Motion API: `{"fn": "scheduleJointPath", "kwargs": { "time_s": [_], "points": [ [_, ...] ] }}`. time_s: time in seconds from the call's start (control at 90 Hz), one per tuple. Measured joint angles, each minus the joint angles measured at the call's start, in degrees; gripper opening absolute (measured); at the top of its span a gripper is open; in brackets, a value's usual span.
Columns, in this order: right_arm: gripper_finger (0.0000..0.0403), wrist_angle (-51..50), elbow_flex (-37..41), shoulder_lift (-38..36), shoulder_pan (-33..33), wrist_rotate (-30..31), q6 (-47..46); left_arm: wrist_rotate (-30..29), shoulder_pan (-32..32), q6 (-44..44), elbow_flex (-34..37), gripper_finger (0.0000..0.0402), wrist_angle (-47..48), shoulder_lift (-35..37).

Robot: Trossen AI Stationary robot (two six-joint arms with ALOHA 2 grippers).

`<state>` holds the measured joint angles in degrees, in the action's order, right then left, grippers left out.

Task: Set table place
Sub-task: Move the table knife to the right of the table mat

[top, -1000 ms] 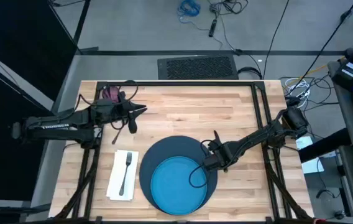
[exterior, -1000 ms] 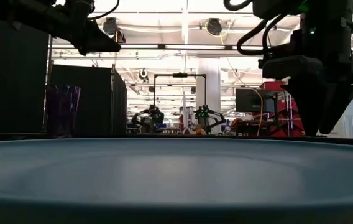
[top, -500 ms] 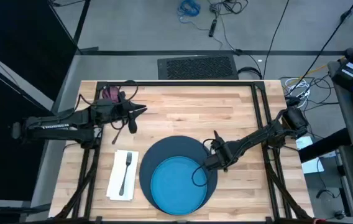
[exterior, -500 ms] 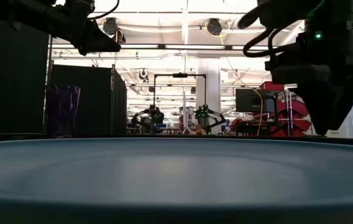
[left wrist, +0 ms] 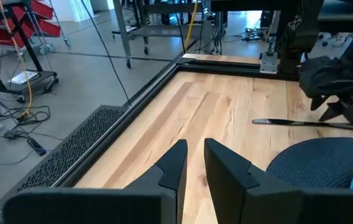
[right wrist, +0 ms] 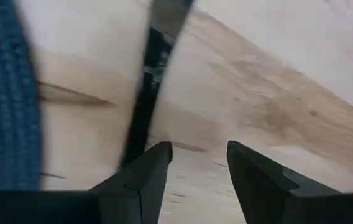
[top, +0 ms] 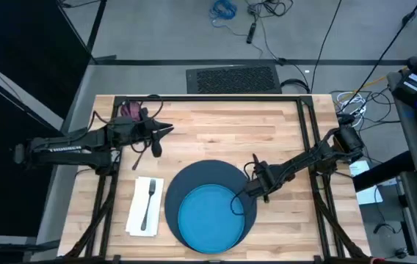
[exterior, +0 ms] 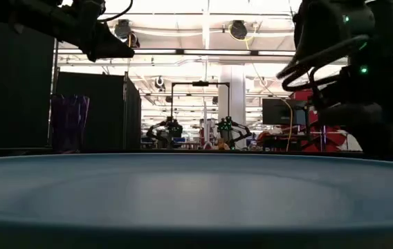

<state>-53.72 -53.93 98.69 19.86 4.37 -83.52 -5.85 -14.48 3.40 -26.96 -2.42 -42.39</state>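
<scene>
right hand (right wrist: 198, 165) open just beside knife (right wrist: 144, 102) on table (right wrist: 270, 106)

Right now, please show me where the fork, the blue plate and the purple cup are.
fork (top: 148, 203): high view, middle of its handle, on the napkin.
blue plate (top: 207, 216): high view, centre of its flat face.
purple cup (exterior: 68, 123): low view, middle of its wall.

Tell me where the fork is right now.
In the high view the fork lies on the white napkin, on the table's left side, just left of the dark blue mat holding the plate.
</scene>
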Motion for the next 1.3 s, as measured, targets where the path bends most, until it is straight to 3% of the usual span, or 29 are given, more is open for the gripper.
{"fn": "scheduleJointPath", "kwargs": {
  "time_s": [0.444, 1.122, 1.3],
  "points": [
    [0.0155, -1.51, -7.12, 0.03, -0.13, 1.40, 0.37, 0.00, 0.00, 0.00, 0.00, 0.0042, -0.08, 0.00],
    [0.0155, 5.62, -4.11, 0.11, -0.70, 1.61, -3.26, 0.02, 0.00, -0.04, 0.00, 0.0042, 0.04, 0.00],
    [0.0137, 5.91, -4.11, 0.11, -0.70, 1.63, -3.96, 0.00, 0.00, -0.04, 0.00, 0.0042, -0.02, 0.00]
  ]
}}
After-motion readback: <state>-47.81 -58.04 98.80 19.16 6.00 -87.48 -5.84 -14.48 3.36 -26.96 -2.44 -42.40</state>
